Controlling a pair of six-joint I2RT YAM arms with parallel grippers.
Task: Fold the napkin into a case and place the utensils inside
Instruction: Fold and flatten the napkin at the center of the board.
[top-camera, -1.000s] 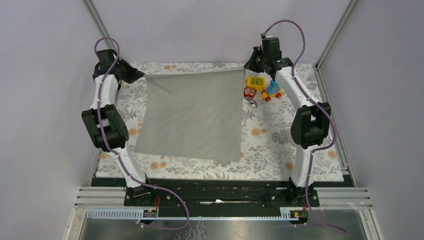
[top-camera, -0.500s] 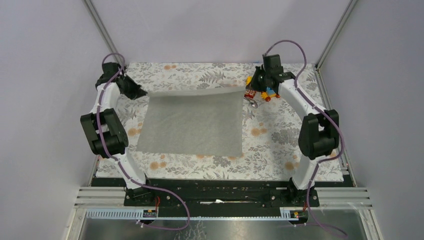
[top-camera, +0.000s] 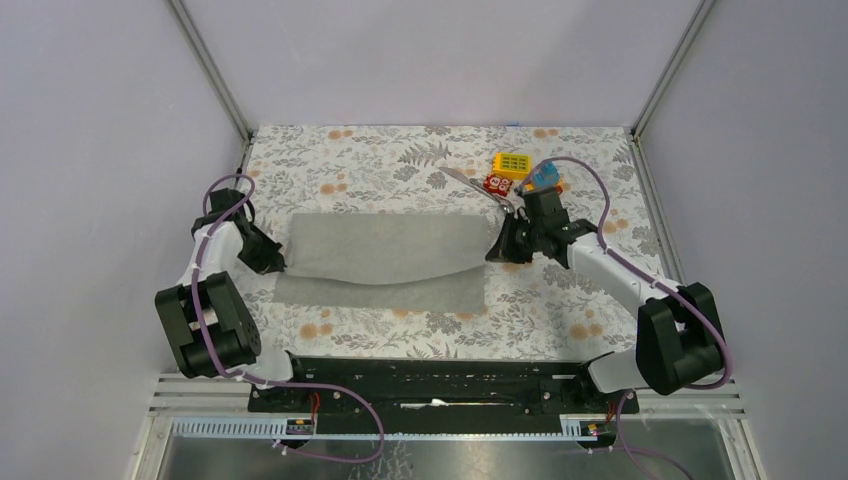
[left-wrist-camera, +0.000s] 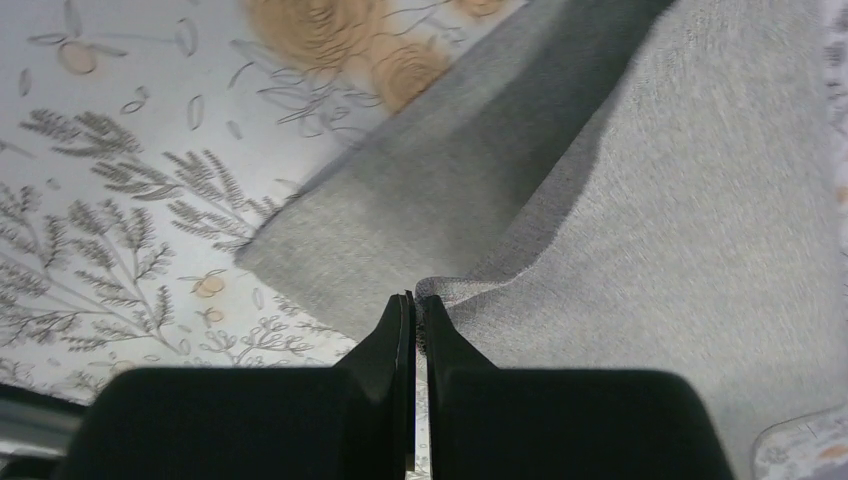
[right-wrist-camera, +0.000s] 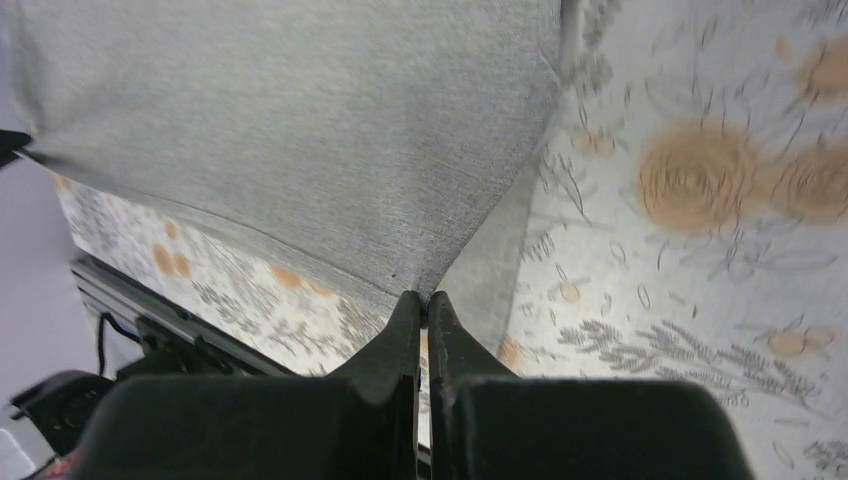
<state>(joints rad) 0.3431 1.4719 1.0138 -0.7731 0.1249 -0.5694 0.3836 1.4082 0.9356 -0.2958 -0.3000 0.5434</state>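
Top camera: left gripper (top-camera: 275, 262) and right gripper (top-camera: 497, 250) each clamp a corner of the napkin (top-camera: 385, 258) mid-frame, the cloth half doubled over. Seemingly the first fold; next, lay those corners along its lower edge and release.

1 napkin (top-camera: 385, 255), plain grey, no pattern. 1 tablecloth (top-camera: 560, 300), white, grey leaf print, orange flowers. Far right: yellow block (top-camera: 512, 163), red block (top-camera: 494, 183), blue block (top-camera: 541, 178). 1 right arm (top-camera: 612, 270), white, black joints.
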